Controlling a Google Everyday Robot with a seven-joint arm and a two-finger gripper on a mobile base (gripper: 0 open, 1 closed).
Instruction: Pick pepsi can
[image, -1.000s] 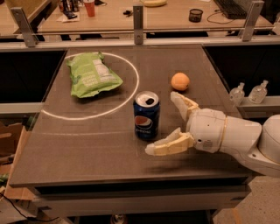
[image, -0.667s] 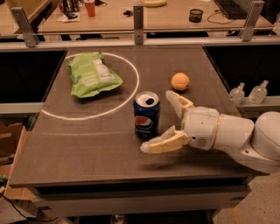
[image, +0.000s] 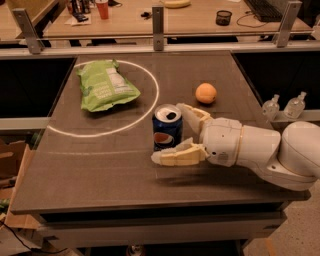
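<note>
The pepsi can (image: 167, 128) stands upright near the middle of the dark table (image: 100, 175), dark blue with the round logo and a silver top. My gripper (image: 168, 132) reaches in from the right on a white arm. Its cream fingers are spread, one finger (image: 177, 155) in front of the can and the other behind it at the can's right. The can sits between the open fingers. I cannot tell whether they touch it.
A green crisp bag (image: 105, 86) lies at the back left, inside a white chalk circle (image: 150, 107). An orange fruit (image: 205, 93) sits behind my gripper to the right. Two small clear bottles (image: 285, 106) stand off the table's right side. A railing runs along the back.
My gripper has moved left, so its fingers now stand on both sides of the can. The can, bag and fruit have not moved.
</note>
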